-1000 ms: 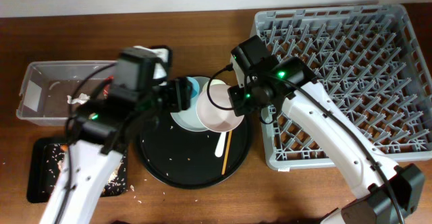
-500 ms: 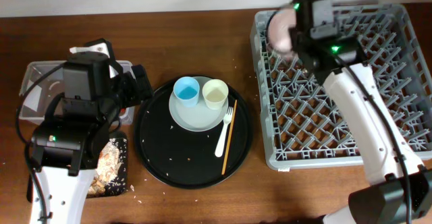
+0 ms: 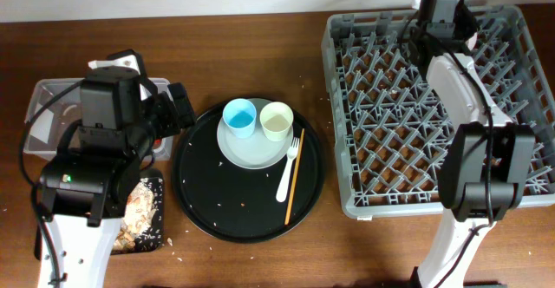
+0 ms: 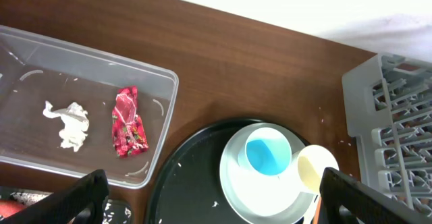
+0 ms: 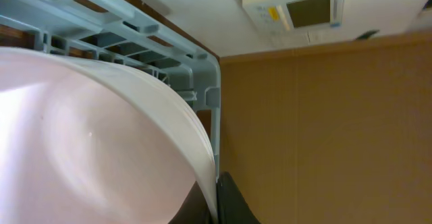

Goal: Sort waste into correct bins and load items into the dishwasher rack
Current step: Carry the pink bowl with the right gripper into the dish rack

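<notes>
My right gripper is shut on the rim of the pale pinkish bowl, at the far edge of the grey dishwasher rack; overhead, the wrist hides the bowl. My left gripper is open and empty between the clear tub and the round tray. The tub holds the red wrapper and the white tissue. The blue cup and cream cup stand on the grey plate. The white fork and chopsticks lie beside it.
The plate and cups rest on a large round black tray. A shallow black tray with brownish scraps lies at the front left under my left arm. Crumbs dot the wood near it. The rack's upright pegs fill the right side.
My right arm has carried the pinkish bowl from the round tray to the rack's far edge. My left arm drew back left from the tray and has stayed still since.
</notes>
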Robot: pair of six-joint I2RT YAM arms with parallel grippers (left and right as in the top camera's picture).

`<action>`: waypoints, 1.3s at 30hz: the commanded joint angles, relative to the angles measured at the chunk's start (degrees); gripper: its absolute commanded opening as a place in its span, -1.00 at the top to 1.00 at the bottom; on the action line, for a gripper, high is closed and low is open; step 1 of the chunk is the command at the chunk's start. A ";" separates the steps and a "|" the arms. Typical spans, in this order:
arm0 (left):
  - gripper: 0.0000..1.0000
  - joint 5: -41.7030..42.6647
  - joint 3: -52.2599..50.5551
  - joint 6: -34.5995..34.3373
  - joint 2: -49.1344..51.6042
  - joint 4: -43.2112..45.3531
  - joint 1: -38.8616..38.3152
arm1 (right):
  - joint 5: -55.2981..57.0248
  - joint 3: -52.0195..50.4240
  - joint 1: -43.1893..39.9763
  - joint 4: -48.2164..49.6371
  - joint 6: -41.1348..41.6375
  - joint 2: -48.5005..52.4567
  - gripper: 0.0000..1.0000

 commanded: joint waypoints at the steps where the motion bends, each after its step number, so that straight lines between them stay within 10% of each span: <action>1: -0.98 -0.42 1.01 0.48 -0.37 0.04 0.20 | 0.92 0.26 0.24 -5.35 8.41 0.02 0.92; 15: -0.98 -0.42 1.01 0.48 -0.37 0.04 0.20 | 3.93 0.26 6.08 -16.04 9.73 0.00 0.88; 28: -0.98 -0.42 1.01 0.48 -0.37 0.04 0.20 | -2.32 0.28 18.58 -32.20 21.64 -9.20 -0.30; 31: -0.98 -0.42 1.01 0.48 -0.37 0.04 0.20 | -16.55 0.31 13.42 -34.77 31.50 -21.14 -0.03; 34: -0.98 -0.42 1.01 0.48 -0.37 0.04 0.20 | -43.41 0.26 -4.24 -37.57 47.34 -25.88 0.91; 39: -0.98 -0.42 1.01 0.48 -0.37 0.04 0.20 | -68.63 0.26 -14.12 -42.56 47.39 -9.66 0.92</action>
